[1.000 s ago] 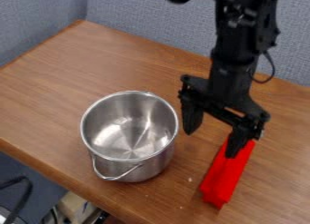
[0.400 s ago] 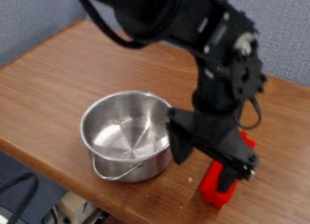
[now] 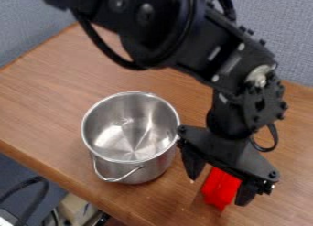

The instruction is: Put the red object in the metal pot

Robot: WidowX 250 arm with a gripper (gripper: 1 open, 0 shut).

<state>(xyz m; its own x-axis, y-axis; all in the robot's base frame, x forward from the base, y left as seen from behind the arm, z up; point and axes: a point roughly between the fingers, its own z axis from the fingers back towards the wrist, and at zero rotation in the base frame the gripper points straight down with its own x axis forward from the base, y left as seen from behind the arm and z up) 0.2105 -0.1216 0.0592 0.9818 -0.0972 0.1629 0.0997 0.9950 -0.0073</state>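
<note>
The red object (image 3: 221, 188) lies on the wooden table at the front right, and only its near end shows below the arm. My black gripper (image 3: 224, 179) hangs right over it, open, one finger (image 3: 192, 163) to the left of the bar and the other to its right. Whether the fingers touch it I cannot tell. The metal pot (image 3: 131, 136) stands upright and empty just left of the gripper, its wire handle hanging toward the front edge.
The bulky black arm (image 3: 184, 47) fills the upper middle and right of the view and hides the table behind it. The table's front edge (image 3: 73, 195) runs close below the pot and the red bar. A grey wall stands behind.
The arm has swung forward and down over the red bar, now covering most of it. The fingers have dropped to either side of it. The pot has not moved.
</note>
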